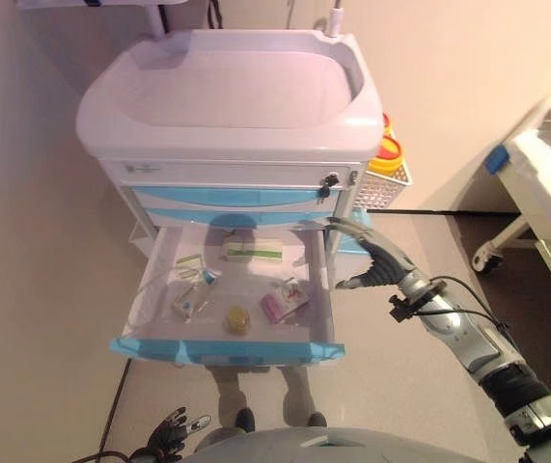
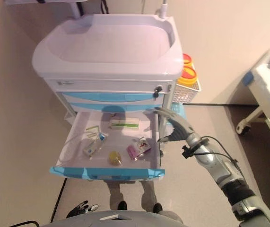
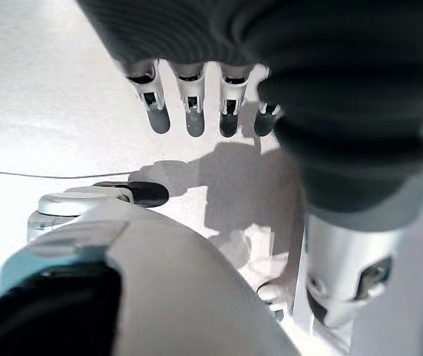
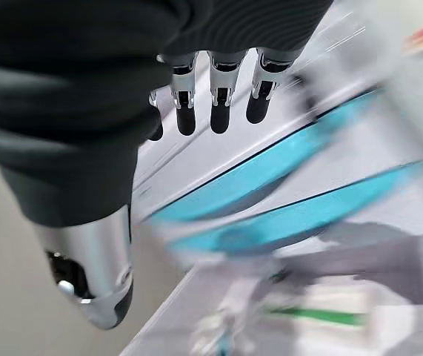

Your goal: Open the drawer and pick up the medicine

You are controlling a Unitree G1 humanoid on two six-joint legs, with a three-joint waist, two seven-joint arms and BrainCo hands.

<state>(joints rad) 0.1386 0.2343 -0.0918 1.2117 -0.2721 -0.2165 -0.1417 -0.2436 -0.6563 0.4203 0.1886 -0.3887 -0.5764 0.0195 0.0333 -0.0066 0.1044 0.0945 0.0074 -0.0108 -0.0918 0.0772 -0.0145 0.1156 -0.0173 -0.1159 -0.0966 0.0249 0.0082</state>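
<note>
The white cart's point(image 1: 227, 96) lower drawer point(image 1: 227, 349) stands pulled out, its blue front edge nearest me. Inside lie a white box with a green stripe point(image 1: 253, 252), a pink-and-white pack point(image 1: 284, 300), a small amber bottle point(image 1: 237, 319), a clear packet point(image 1: 190, 302) and a small vial point(image 1: 205, 277). My right hand point(image 1: 364, 253) hovers open at the drawer's right rear corner, fingers straight and holding nothing; in its wrist view its fingers point(image 4: 218, 111) point at the blue drawer fronts. My left hand point(image 1: 171, 431) hangs low near the floor, fingers point(image 3: 190, 111) relaxed and empty.
A white mesh basket point(image 1: 388, 183) with yellow and red containers hangs on the cart's right side. A bed frame on a castor point(image 1: 536, 207) stands at the far right. Closed blue-fronted drawers point(image 1: 227, 198) sit above the open one.
</note>
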